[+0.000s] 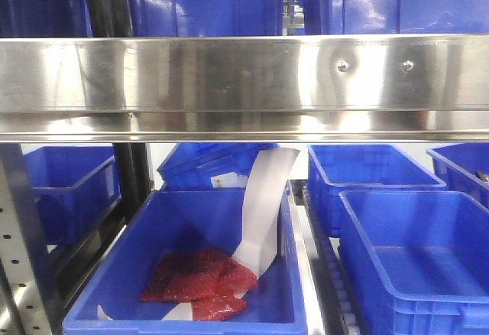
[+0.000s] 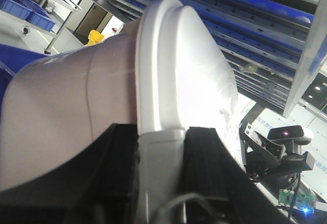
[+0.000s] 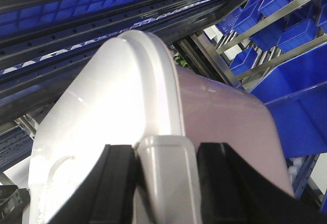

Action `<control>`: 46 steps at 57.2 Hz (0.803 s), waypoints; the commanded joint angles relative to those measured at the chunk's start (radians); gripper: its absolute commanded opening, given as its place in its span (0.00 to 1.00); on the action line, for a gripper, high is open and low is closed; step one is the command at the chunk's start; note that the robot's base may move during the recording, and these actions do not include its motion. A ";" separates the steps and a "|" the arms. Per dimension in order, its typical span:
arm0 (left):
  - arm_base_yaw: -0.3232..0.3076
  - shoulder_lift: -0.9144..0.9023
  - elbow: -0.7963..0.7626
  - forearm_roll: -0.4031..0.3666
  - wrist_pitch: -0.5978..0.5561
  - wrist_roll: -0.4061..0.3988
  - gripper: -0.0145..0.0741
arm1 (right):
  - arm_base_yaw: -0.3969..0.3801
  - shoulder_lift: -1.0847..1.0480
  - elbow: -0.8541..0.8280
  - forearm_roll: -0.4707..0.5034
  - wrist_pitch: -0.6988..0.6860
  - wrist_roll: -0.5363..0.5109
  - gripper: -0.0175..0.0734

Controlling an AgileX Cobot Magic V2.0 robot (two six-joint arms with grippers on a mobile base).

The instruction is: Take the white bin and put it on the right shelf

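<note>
Closest to you, your left gripper (image 2: 161, 150) is clamped on the grey handle (image 2: 157, 173) at one end of the white bin (image 2: 61, 116). The handle fills the gap between the two black fingers (image 2: 115, 157). Your right gripper (image 3: 166, 165) is clenched the same way on the grey handle (image 3: 166, 183) at the other end. The bin hangs between the two grippers, touching nothing else that either wrist view shows. Its white lid (image 2: 189, 65) catches a strong glare, and the pinkish body (image 3: 225, 116) curves away beside it. A small camera (image 2: 288, 133) shows past the lid in the left wrist view.

Beyond the bin, dark perforated rack rails (image 3: 102, 24) run overhead.

In the front view, a steel shelf (image 1: 229, 75) spans the whole width. Its shiny front rail bears two screws (image 1: 343, 66) toward its right end. A perforated upright (image 1: 19, 274) stands at the left edge. Dark blue crates (image 1: 202, 2) sit on top of the shelf.

Under the rail, a blue crate (image 1: 130, 258) holds red packets (image 1: 199, 278) on its floor toward the near edge. A white paper strip (image 1: 263, 205) leans against its right wall. More blue crates (image 1: 367, 243) stand to the right and behind.

Farther out, rows of blue crates (image 3: 286, 24) fill sloped racks. A yellow object (image 2: 94, 37) stands by a doorway.
</note>
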 commanded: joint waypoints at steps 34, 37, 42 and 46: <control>-0.037 -0.042 -0.037 -0.050 0.276 0.037 0.02 | 0.022 -0.026 -0.033 0.128 0.116 -0.008 0.26; -0.037 -0.042 -0.037 -0.057 0.276 0.037 0.02 | 0.022 -0.026 -0.033 0.128 0.116 -0.008 0.26; -0.037 -0.042 -0.037 -0.064 0.276 0.037 0.02 | 0.022 -0.026 -0.033 0.128 0.116 -0.008 0.26; -0.037 -0.042 -0.037 -0.064 0.276 0.037 0.02 | 0.022 -0.026 -0.033 0.128 0.116 -0.008 0.26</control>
